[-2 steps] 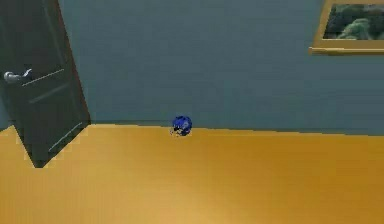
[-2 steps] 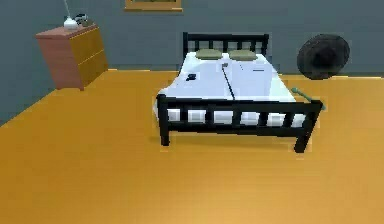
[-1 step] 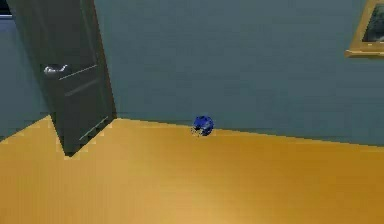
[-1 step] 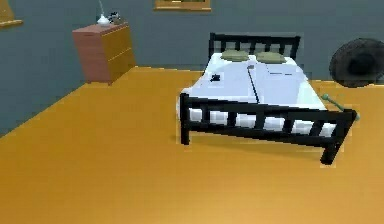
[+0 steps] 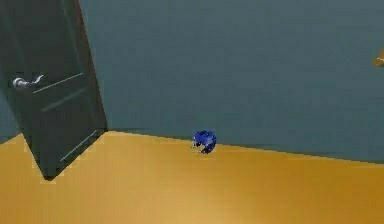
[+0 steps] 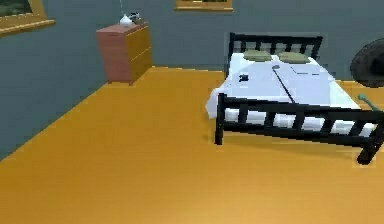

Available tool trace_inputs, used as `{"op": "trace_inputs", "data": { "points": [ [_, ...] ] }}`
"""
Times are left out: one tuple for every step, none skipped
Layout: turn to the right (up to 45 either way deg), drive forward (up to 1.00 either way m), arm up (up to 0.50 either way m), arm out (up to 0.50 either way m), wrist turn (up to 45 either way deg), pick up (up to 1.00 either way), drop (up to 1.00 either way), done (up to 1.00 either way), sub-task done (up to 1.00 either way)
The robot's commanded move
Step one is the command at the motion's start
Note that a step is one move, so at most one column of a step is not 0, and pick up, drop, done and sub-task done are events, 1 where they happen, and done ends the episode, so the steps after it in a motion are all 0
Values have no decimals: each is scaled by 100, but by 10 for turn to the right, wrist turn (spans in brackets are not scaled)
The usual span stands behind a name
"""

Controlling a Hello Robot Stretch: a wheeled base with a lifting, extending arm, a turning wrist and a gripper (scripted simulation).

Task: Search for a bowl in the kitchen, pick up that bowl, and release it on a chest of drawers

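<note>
Where wall (image 5: 250,70) meets floor (image 5: 200,190), blue blob (image 5: 206,142) (indistinct).

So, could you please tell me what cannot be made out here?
Forward view: blue blob, too small to name; tan shape, cut off by its right edge.
Arm side view: small object atop the chest of drawers, too small to name; dark round shape, cut off by its right edge.

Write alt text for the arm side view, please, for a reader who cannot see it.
A dark-framed bed with white bedding stands on an orange floor at the right. A reddish chest of drawers with a small object on top stands against the blue-grey wall at the upper left.
</note>
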Motion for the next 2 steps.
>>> {"op": "trace_inputs", "data": {
  "points": [
    [-90,0,0,0,0,0,0,0,0],
    [0,10,0,0,0,0,0,0,0]
  ]
}}
